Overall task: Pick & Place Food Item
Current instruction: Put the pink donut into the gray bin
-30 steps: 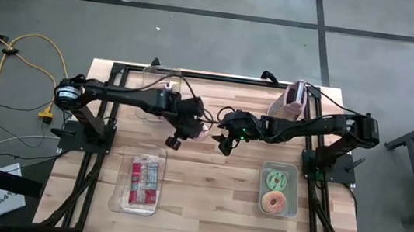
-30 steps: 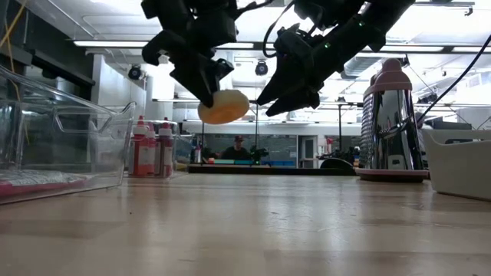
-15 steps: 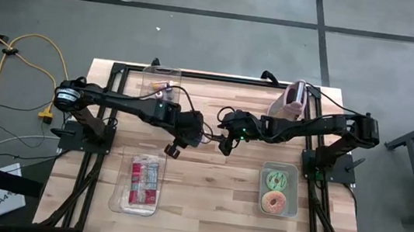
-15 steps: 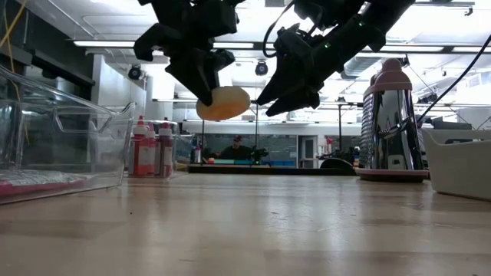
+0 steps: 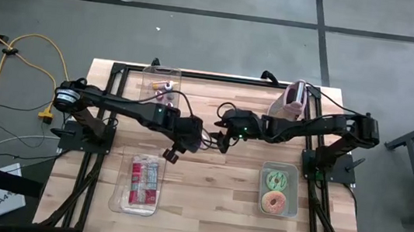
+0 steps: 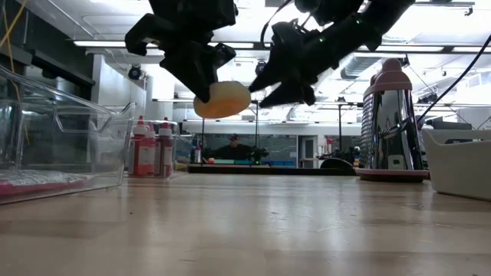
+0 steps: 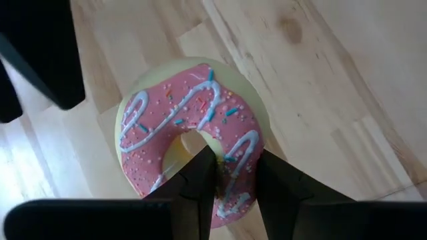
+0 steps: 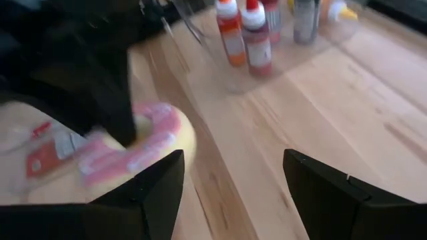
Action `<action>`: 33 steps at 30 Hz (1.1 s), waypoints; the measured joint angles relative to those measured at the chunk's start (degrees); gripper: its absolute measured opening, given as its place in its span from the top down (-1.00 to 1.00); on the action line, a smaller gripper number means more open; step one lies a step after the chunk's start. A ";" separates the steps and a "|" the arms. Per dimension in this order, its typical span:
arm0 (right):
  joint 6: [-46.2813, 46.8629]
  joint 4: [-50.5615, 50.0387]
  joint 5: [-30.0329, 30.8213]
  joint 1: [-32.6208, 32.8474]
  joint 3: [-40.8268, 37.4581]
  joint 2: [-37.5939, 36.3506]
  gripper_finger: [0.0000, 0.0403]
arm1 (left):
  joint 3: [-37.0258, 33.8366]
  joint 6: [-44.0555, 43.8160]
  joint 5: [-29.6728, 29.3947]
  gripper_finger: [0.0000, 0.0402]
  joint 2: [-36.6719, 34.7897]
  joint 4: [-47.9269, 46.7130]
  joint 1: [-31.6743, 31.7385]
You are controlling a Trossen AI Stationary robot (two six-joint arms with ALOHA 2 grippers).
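Note:
A yellow doughnut with pink icing and sprinkles (image 7: 190, 133) hangs over the middle of the table, well above the wood in the low view (image 6: 223, 100). My left gripper (image 7: 233, 163) is shut on it and reaches in from the table's left (image 5: 193, 135). My right gripper (image 8: 232, 160) stands open just to the right of the doughnut (image 6: 282, 80), at about the same height, with nothing between its fingers. In the right wrist view the doughnut (image 8: 150, 150) shows blurred past the open fingers. My left gripper pinches the doughnut's ring (image 7: 233, 180) between its two fingers, one finger (image 7: 200, 177) in the hole and the other (image 7: 277, 190) outside the rim. The fingers slant down from above. The doughnut hangs below them, lifted clear of the table, icing toward the wrist.
A clear tray with packaged food (image 5: 141, 183) lies near the front left. A grey bin with doughnuts (image 5: 278, 190) sits at the front right. A clear box of sauce bottles (image 5: 159, 87) stands at the far left, and a metal grater with a pink top (image 5: 293, 102) at the far right.
My left gripper has swung toward the table's near edge with the doughnut, which stays lifted clear and held the same way. My right gripper has tipped its fingers up a little without leaving its place.

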 joint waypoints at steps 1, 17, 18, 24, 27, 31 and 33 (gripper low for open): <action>-0.07 0.76 0.02 0.02 0.00 0.00 -0.21 | 0.00 0.00 -0.03 0.57 0.00 0.13 0.00; -2.97 -17.53 -2.87 -0.48 0.01 -0.02 -0.21 | -0.02 -1.41 -0.09 0.57 -0.02 0.82 0.04; -3.02 -18.06 -3.60 -0.48 0.00 -0.02 -0.21 | -0.02 -1.70 -0.10 0.57 -0.02 0.82 0.02; -11.14 -18.14 -13.29 0.87 0.00 -0.02 -0.21 | -0.02 -3.33 -0.02 0.57 -0.02 0.82 0.02; -18.96 -18.30 -17.97 2.47 0.00 -0.01 -0.21 | -0.02 -3.50 0.54 0.57 -0.02 0.82 0.02; -28.92 -18.64 -19.19 5.30 0.00 -0.02 -0.21 | -0.02 -3.97 2.00 0.57 -0.02 0.80 -0.03; -32.59 -19.33 -16.03 6.89 0.00 -0.02 -0.21 | -0.02 -4.77 3.08 0.57 -0.02 0.82 -0.09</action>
